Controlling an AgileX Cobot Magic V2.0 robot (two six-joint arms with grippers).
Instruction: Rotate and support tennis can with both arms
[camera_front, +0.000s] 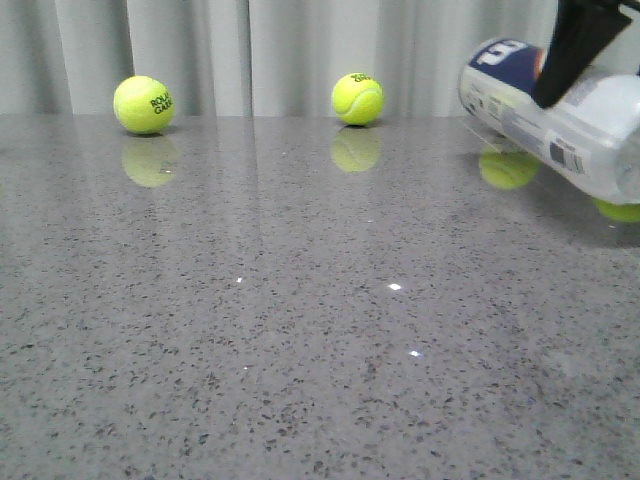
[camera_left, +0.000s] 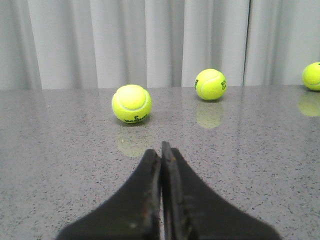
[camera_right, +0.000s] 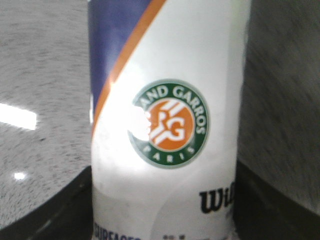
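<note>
The tennis can (camera_front: 545, 115) is held tilted above the table at the far right of the front view, its navy end up and to the left. My right gripper (camera_front: 565, 65) is shut on it from above. In the right wrist view the can (camera_right: 167, 125) fills the space between my black fingers (camera_right: 50, 215), showing the round green-orange emblem, the orange stripe and "Wil" lettering. My left gripper (camera_left: 161, 150) is shut and empty, low over the table, and does not show in the front view.
Two loose tennis balls (camera_front: 143, 104) (camera_front: 357, 98) lie at the back of the grey speckled table by the curtain. Two more balls (camera_front: 508, 168) (camera_front: 618, 209) lie behind the can. The left wrist view shows balls ahead (camera_left: 131, 103) (camera_left: 210, 84) (camera_left: 311, 76).
</note>
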